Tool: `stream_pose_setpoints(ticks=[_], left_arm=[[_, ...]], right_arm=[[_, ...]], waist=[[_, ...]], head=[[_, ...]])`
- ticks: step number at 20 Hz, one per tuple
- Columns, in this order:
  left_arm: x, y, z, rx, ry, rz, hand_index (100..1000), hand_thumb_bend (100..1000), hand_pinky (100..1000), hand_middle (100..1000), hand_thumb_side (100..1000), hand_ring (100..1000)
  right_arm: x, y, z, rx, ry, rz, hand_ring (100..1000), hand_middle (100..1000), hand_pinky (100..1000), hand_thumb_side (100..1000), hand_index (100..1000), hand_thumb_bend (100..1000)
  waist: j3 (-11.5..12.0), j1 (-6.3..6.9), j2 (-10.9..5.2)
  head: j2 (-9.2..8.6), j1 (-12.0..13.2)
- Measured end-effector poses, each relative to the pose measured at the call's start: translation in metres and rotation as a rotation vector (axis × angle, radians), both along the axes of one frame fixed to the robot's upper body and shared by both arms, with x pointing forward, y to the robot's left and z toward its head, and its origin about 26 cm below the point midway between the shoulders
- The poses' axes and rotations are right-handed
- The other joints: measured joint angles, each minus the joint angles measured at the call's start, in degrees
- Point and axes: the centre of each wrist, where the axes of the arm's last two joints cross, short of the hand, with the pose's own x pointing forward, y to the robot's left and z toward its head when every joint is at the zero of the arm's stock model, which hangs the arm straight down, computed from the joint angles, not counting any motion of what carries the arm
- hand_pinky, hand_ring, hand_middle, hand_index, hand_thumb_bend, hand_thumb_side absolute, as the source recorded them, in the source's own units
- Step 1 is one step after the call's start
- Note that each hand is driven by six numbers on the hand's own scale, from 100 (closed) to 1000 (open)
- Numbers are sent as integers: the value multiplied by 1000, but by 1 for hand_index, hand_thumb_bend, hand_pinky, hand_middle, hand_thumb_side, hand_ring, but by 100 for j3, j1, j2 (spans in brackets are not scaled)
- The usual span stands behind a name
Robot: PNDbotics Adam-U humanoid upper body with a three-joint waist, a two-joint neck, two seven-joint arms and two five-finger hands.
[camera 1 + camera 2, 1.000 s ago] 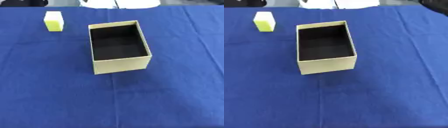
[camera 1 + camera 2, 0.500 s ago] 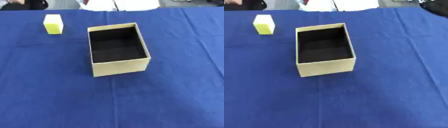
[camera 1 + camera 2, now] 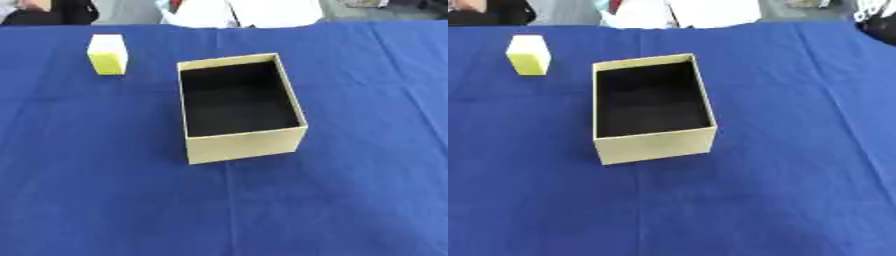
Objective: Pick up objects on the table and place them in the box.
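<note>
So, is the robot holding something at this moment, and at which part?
Nothing is held. Neither hand shows in either view. The yellow block stands alone on the blue cloth, apart from the open box, which looks empty.

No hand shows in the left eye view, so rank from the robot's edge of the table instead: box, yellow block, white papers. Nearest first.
1. box: centre of the table, its front wall closest to the robot.
2. yellow block: far left, apart from the box.
3. white papers: beyond the table's far edge, top centre.
</note>
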Motion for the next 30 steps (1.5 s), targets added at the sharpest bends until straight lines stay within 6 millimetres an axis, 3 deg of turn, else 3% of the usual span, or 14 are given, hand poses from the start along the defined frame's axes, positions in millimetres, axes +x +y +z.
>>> stream_pose_setpoints(ticks=[2,9,14,16,22,24,30], left_arm=[[4,-2,-5,12,21,7,970,1000,954,901,1000,951],[12,-10,-15,69,156,-5,932,1000,991,879,895,971],[14,-7,-17,92,337,0,962,1000,1000,911,648,998],[14,-6,-18,95,418,-7,974,1000,1000,918,599,1000],[11,-10,-12,94,545,-49,1000,1000,1000,950,530,1000],[9,-12,-7,99,556,-62,1000,946,1000,953,478,1000],[6,-16,-1,109,556,-59,1000,813,1000,956,437,1000]], right_arm=[[0,1,1,-3,-4,5,842,828,813,529,792,275],[0,2,3,-5,-11,15,840,825,813,528,790,270],[0,2,3,-4,-11,17,836,821,811,530,786,266],[0,2,3,-3,-10,17,835,820,811,530,785,264],[0,2,2,-1,-4,17,829,815,809,531,783,260],[0,2,2,-1,-4,17,828,814,809,529,783,259],[0,2,1,-1,-3,17,825,812,808,529,779,252]], waist=[[-26,-1,39],[-90,-3,141],[-107,-2,172],[-110,-2,177],[-108,-1,181],[-108,-1,186],[-116,-10,221]], head=[[-60,1],[-152,0],[-161,3],[-161,8],[-161,38],[-162,53],[-211,100]])
